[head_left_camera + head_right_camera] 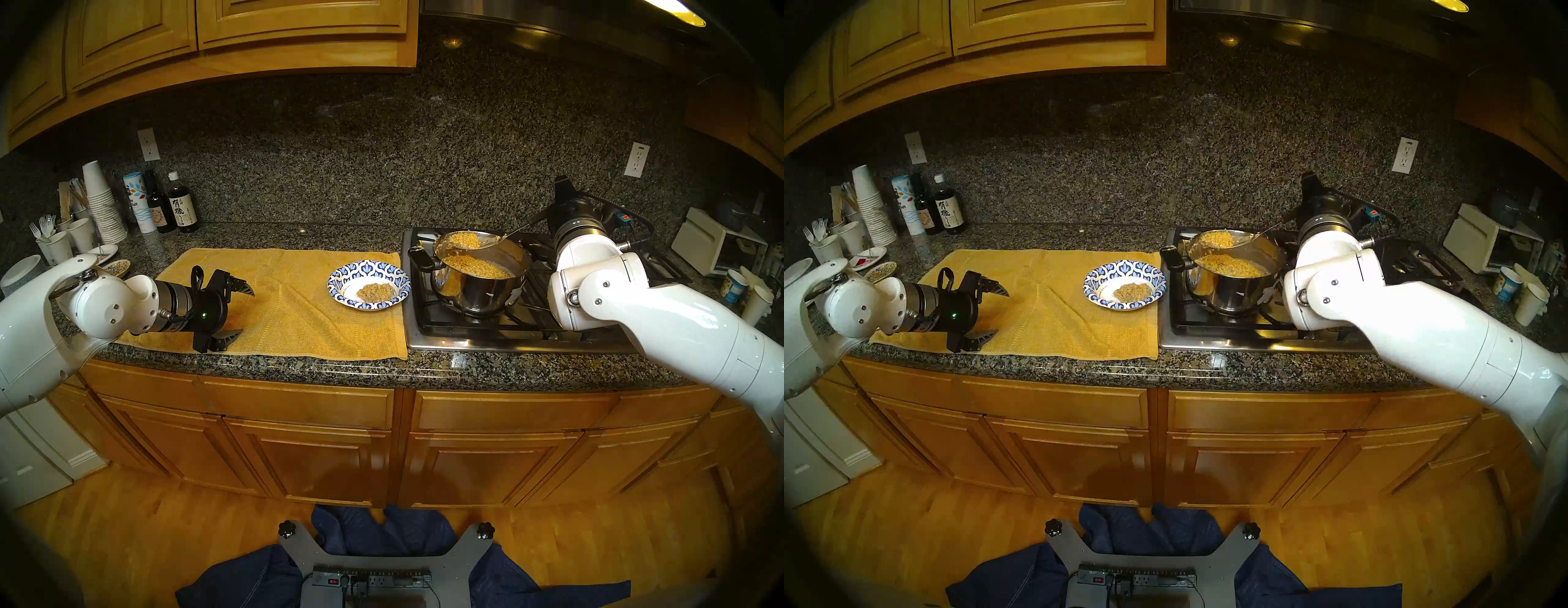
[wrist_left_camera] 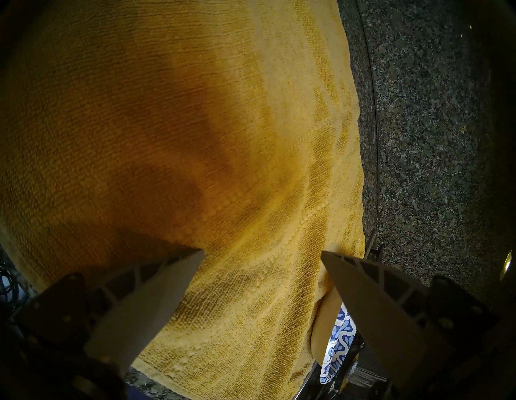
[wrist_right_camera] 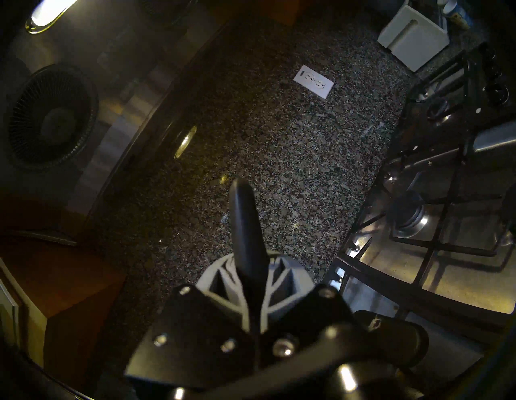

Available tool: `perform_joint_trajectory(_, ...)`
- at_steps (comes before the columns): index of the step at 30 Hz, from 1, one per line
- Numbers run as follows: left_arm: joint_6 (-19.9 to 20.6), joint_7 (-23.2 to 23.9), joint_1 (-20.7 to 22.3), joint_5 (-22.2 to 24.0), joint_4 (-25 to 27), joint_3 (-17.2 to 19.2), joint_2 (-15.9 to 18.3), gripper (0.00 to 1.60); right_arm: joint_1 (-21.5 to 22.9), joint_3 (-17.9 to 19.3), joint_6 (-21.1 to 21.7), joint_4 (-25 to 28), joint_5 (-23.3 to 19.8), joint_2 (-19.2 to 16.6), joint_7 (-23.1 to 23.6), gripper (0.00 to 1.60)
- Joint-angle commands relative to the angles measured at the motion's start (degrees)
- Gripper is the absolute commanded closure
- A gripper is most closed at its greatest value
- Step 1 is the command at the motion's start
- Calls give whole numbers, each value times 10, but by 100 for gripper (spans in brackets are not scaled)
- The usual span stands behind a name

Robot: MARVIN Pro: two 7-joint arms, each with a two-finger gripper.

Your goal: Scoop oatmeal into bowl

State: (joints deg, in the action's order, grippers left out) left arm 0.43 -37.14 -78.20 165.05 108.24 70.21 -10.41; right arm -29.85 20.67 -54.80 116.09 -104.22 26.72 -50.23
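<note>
On the stove (image 1: 488,335) at the right of the granite counter stood a steel pot (image 1: 481,280) with black handles, holding a bed of yellowish oatmeal (image 1: 481,265). Just beside it, on the right edge of a yellow towel (image 1: 288,301), sat the bowl (image 1: 369,285), blue-and-white around its rim, with one small tan mound of oatmeal in its white centre.

A spoon (image 1: 460,241) hung above the pot's far rim, its scoop heaped with more oatmeal and its thin metal shaft running up and to the right to the right gripper (image 3: 250,282). In the right wrist view that gripper was clamped on the spoon's black handle, which stuck out between the two pale fingers (image 3: 279,276). The loaded scoop lay well out from the gripper, toward the bowl but still over the pot.

The left gripper (image 1: 235,312) hovered over the towel's left part, jaws spread wide and holding nothing, well apart from the bowl. In its wrist view only a sliver of the bowl's patterned rim showed beside one finger.
</note>
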Motion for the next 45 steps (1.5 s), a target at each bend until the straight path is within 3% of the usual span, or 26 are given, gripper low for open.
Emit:
perform_joint_trajectory(1, 0, 0, 1, -1, -1, 1, -1, 0, 43, 17, 0, 24, 21, -14, -60, 160)
perform_joint_trajectory(17, 0, 0, 1, -1, -1, 1, -1, 0, 64, -5, -2, 35, 16, 1, -57, 160)
perform_joint_trajectory(18, 0, 0, 1, -1, -1, 1, -1, 0, 68, -5, -2, 40, 23, 4, -73, 160)
perform_joint_trajectory(19, 0, 0, 1, -1, -1, 1, -1, 0, 68, -5, -2, 42, 16, 6, -56, 160)
perform_joint_trajectory(28, 0, 0, 1, -1, -1, 1, -1, 0, 90, -15, 7, 56, 31, 47, -59, 160)
perform_joint_trajectory(34, 0, 0, 1, -1, -1, 1, -1, 0, 103, -41, 35, 59, 67, 85, -55, 160)
perform_joint_trajectory(45, 0, 0, 1, -1, -1, 1, -1, 0, 123, -87, 72, 29, 132, 160, -114, 160)
